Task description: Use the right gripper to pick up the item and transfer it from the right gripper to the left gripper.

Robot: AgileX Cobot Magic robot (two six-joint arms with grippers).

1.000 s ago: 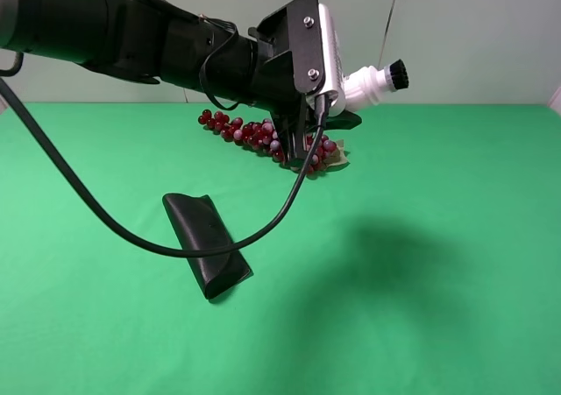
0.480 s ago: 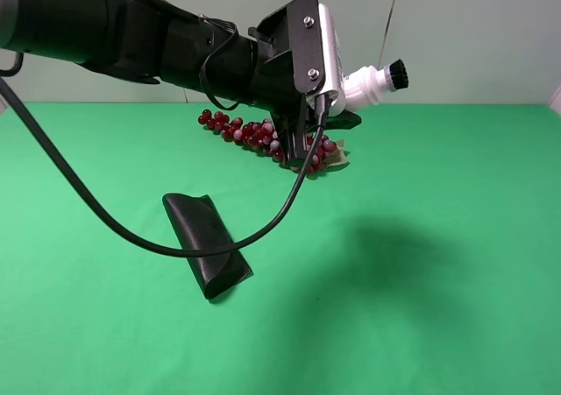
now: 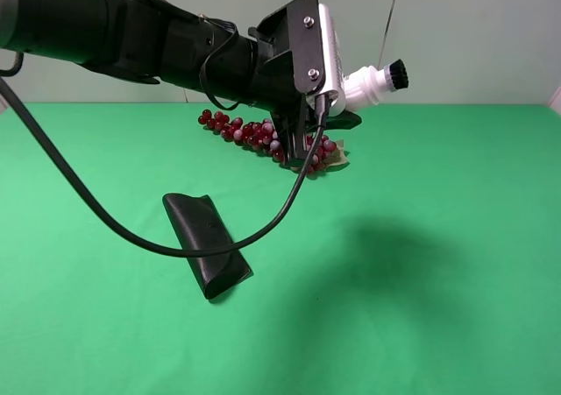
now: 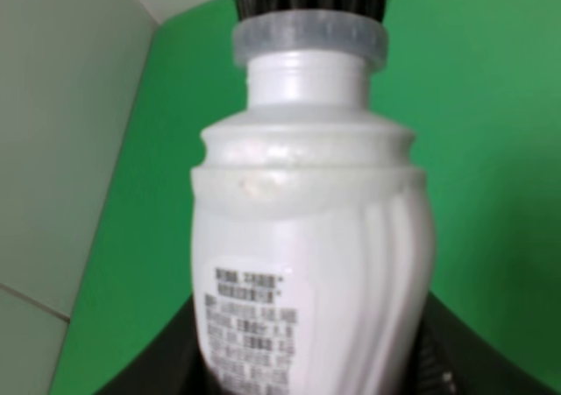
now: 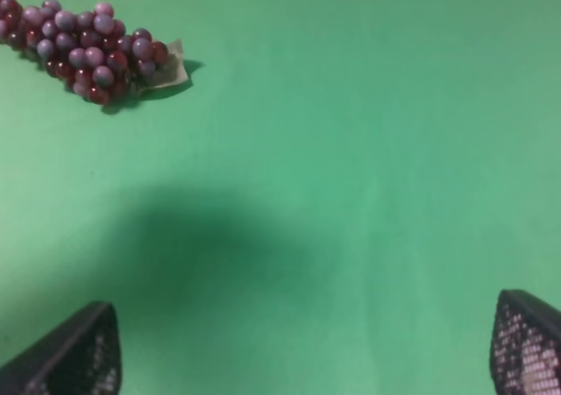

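The item, a white wavy bottle [image 3: 364, 83] with a black bristly cap, is held high above the green table. My left gripper [image 3: 333, 84], on the cabled arm, is shut on its body, and the cap sticks out to the right. In the left wrist view the bottle [image 4: 311, 255] fills the frame, label showing, with dark fingers [image 4: 451, 360] at its sides. My right gripper [image 5: 302, 347] is open and empty over bare green table. It does not show in the exterior high view.
A red grape bunch [image 3: 263, 137] lies at the back middle of the table, and also shows in the right wrist view [image 5: 88, 49]. A black folded case [image 3: 206, 242] lies front left. A loose black cable [image 3: 105, 215] hangs from the left arm.
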